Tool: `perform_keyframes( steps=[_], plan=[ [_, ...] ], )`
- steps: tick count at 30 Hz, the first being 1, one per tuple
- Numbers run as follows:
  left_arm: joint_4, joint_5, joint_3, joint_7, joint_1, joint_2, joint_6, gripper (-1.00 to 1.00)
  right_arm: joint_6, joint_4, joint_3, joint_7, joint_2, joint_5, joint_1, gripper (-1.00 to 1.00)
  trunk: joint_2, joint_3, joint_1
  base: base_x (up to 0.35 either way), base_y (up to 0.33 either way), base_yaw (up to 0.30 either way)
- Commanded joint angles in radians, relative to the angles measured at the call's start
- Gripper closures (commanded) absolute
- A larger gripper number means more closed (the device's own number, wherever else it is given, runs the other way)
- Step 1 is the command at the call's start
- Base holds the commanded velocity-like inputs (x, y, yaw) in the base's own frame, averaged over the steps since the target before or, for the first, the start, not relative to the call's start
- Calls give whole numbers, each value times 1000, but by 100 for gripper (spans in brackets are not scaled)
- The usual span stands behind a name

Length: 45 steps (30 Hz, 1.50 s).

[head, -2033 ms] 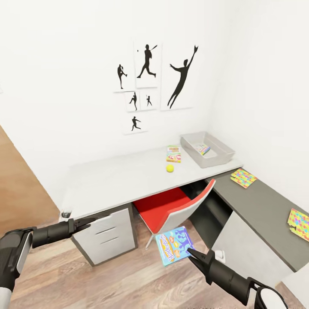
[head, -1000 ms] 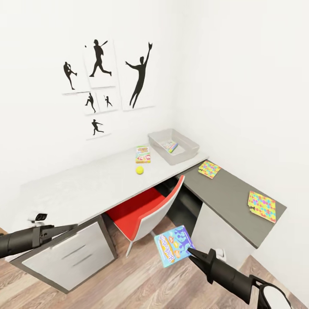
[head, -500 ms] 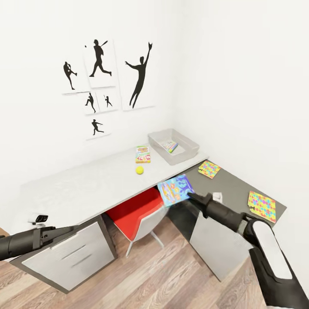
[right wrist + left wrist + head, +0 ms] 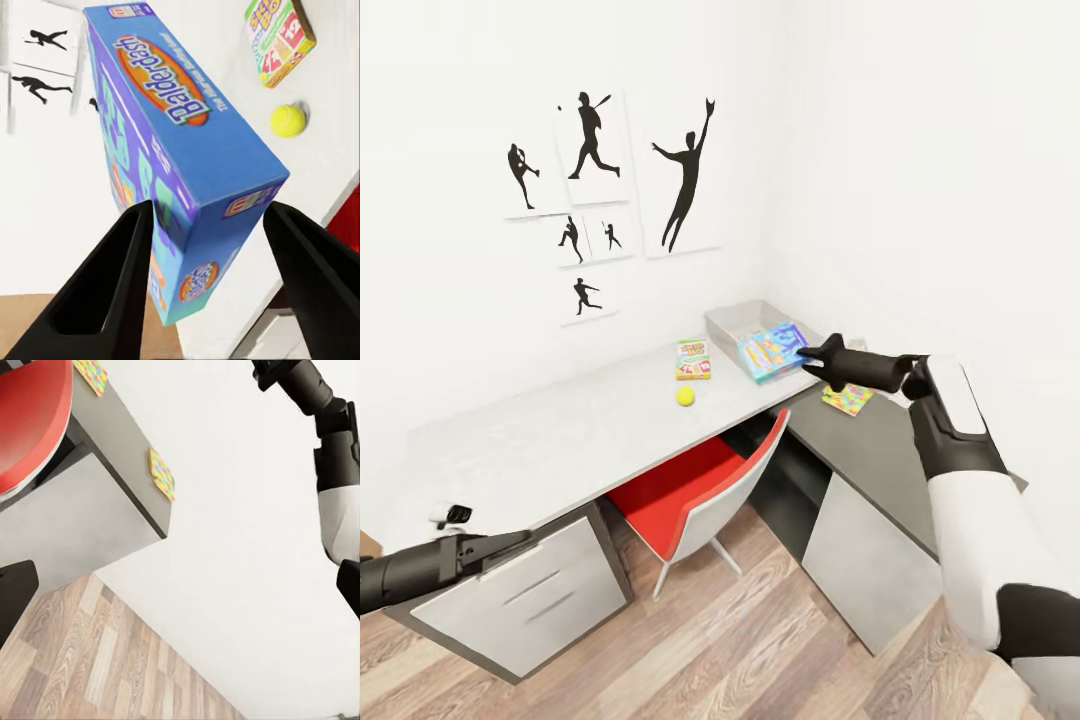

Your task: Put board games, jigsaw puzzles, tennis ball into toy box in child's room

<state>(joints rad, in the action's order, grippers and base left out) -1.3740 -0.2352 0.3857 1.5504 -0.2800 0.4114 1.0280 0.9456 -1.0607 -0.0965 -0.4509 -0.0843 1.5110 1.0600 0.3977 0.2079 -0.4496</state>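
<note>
The right end effector (image 4: 806, 354) is gripping a blue board game (image 4: 772, 350) by one end, its two dark fingers (image 4: 112, 285) pressing against opposite faces of the box. Over the last half second the right arm has been lifting and reaching forward, carrying the box from above the red chair (image 4: 695, 495) to a spot over the near rim of the toy box (image 4: 732, 322), the pale grey tray at the far right end of the pale counter (image 4: 560, 440). The box is hanging tilted in the air, not yet lying inside the tray. Judging from this, the drop is close: the arm needs only a little more reach before letting go.

Another toy is already lying in the tray, though the held box is now covering it.

Still waiting on the pale counter, to the left of the tray, are a second board game (image 4: 693, 359) with a green and red cover and, nearer, the yellow tennis ball (image 4: 685, 396). On the dark grey counter to the right, a multicoloured jigsaw puzzle (image 4: 847, 399) is peeking out just beneath the right arm.

The left end effector (image 4: 510, 542) is hovering low at the near left, beside the drawer unit (image 4: 525, 595), holding nothing; whether its fingers are apart cannot be told.
</note>
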Motion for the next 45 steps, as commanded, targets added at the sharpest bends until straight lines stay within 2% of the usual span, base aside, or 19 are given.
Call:
perform_keyframes(
  steps=[1, 2, 5, 8, 12, 16, 20, 25, 29, 32, 45],
  plan=[
    [1, 0, 0, 0, -1, 0, 11, -100, 2, 42, 0, -18, 1, 21, 26, 100, 2, 2, 0, 0, 0, 0],
    [2, 0, -1, -8, -1, 0, 11, -100, 5, 127, 1, -29, 1, 23, 67, 100, 2, 2, 0, 0, 0, 0],
    [3, -1, -2, -17, -1, 0, 10, -100, 6, 293, -1, -40, 0, 27, 131, 100, 2, 2, 0, 0, 0, 0],
    [4, -1, -2, -20, -1, 0, 10, -100, 7, 344, -1, -43, 0, 27, 151, 100, 2, 2, 0, 0, 0, 0],
    [4, -1, -1, -22, -1, 0, 10, -100, 8, 368, 0, -43, -1, 26, 159, 100, 2, 2, 0, 0, 0, 0],
    [-6, 0, 21, -37, 22, -23, -1, -100, 19, 367, -16, -52, 21, 21, 149, 100, 2, 2, 0, 0, 0, 0],
    [-1, -1, 32, -37, 44, -30, -1, -100, 19, 367, -17, -51, 20, 28, 149, 100, 2, 2, 0, 0, 0, 0],
    [27, -2, 60, -35, 73, -58, -2, -100, 20, 365, -10, -50, -8, 30, 147, 100, 2, 2, 0, 0, 0, 0],
    [44, -1, 82, -34, 73, -78, -2, -100, 21, 365, -10, -49, -26, 31, 147, 100, 2, 2, 0, 31, 11, 0],
    [45, -1, 99, -34, 73, -79, -2, -100, 21, 364, -9, -49, -27, 31, 147, 100, 2, 2, 0, 172, 67, 0],
    [46, -1, 101, -35, 73, -80, -2, -100, 22, 364, -8, -49, -28, 31, 147, 100, 2, 2, 0, 98, 9, 0]
  ],
)
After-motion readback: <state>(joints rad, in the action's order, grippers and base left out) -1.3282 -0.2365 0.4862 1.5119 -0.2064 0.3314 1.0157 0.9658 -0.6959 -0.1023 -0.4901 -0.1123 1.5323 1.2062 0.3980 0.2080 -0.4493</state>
